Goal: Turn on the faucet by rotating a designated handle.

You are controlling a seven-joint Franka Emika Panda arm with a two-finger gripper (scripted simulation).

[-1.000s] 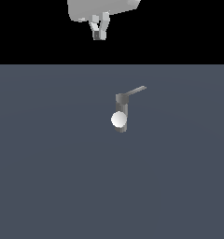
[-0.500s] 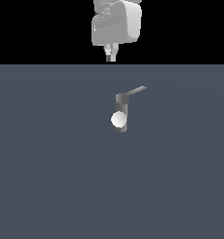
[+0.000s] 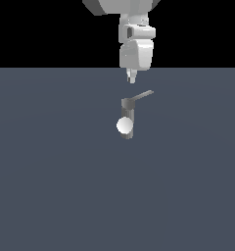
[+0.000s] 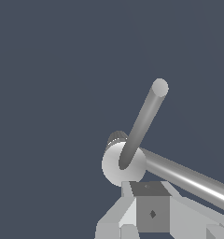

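Note:
The faucet (image 3: pixel 129 117) is a short dull-grey upright post with a white ball (image 3: pixel 124 125) on its front. Its handle (image 3: pixel 141 95) is a thin grey bar slanting from the post's top toward the exterior view's right. My gripper (image 3: pixel 131 77) hangs just above and behind the post's top, apart from the handle, with its fingers together and nothing between them. In the wrist view the white ball (image 4: pixel 123 164) lies just beyond my fingers (image 4: pixel 132 217). A dark round bar (image 4: pixel 144 121) and a bright bar (image 4: pixel 188 179) meet at the ball. I cannot tell which one is the handle.
A flat dark blue-grey floor (image 3: pixel 51 186) spreads around the faucet in all directions. The white arm (image 3: pixel 135 44) comes down from the top of the exterior view, directly behind the post.
The arm has come down from the top edge of the exterior view, bringing the gripper close above the faucet. Faucet and handle have not moved.

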